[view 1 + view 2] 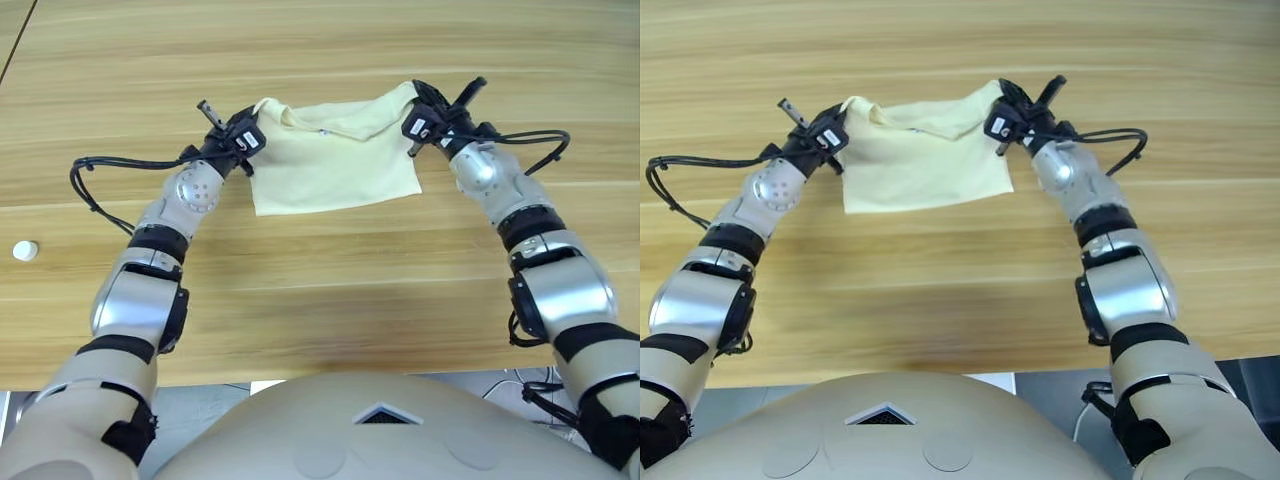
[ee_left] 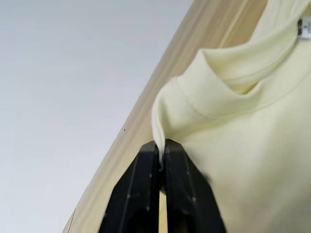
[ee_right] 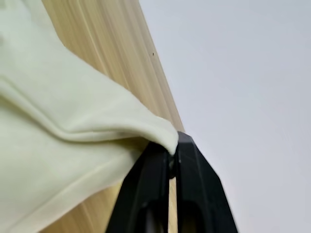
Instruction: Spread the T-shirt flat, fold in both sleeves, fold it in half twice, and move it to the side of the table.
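Wooden table [image 1: 320,280]: T-shirt [image 1: 335,165] is stretching between left gripper [image 2: 161,150] and right gripper [image 3: 171,148], each clamping tight on an upper corner (likely keeping it taut for folding).

Before me spreads a broad table [image 1: 330,300] of light wood, its grain running crosswise in long planks under soft, even light. A small white round piece [image 1: 25,250] lies near its left side. Past the near edge I see grey floor [image 1: 205,405] with dark cables [image 1: 525,385]. Beyond the far edge is a pale plain surface [image 2: 73,73].

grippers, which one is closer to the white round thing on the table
The left gripper; the white round thing lies beside its arm, while the right gripper is across the T-shirt.
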